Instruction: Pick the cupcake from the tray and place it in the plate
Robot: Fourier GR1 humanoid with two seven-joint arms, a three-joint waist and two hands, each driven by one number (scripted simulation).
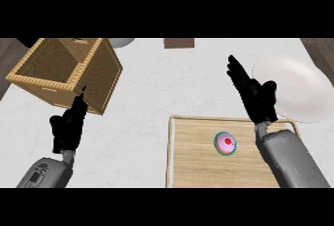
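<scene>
The right robot hand hovers, fingers straight, apart. The cupcake on the tray sits below-left of it; probably light, soft-topped, best pinched around its wrapper.

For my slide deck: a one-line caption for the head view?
Right hand open above the tray, cupcake untouched, white plate waiting beside.

A broad strip of bare pale bench ran down the middle of the frame, open for passage. At upper left a tall woven wicker basket stood out of the way. At right, the white round plate lay just beyond the wooden tray, its top unobstructed. The right hand hung over the tray's far edge, beside the plate.
</scene>
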